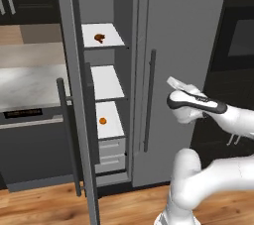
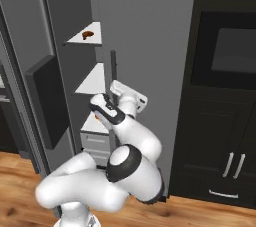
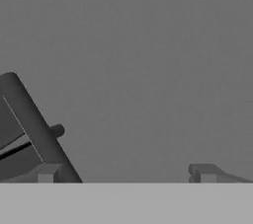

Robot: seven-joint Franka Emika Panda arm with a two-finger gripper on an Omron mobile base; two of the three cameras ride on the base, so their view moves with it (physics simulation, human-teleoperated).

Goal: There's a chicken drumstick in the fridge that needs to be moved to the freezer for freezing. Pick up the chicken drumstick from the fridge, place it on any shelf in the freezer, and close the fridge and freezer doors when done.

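Chicken drumstick (image 1: 99, 37) already on top freezer (image 1: 101, 95) shelf (image 1: 113, 40); fridge door (image 1: 183, 70) shut — freezer door (image 1: 74, 95) remains open. Gripper (image 3: 126, 174) fingers spread, empty.

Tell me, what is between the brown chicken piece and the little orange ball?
In the left base view, one white shelf lies between the chicken drumstick above and the orange ball below, and it is bare.

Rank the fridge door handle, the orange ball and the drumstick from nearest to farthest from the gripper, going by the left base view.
1. Fridge door handle, just left of the open gripper.
2. Orange ball, low in the freezer, left and below.
3. Drumstick, high in the freezer, left and well above.
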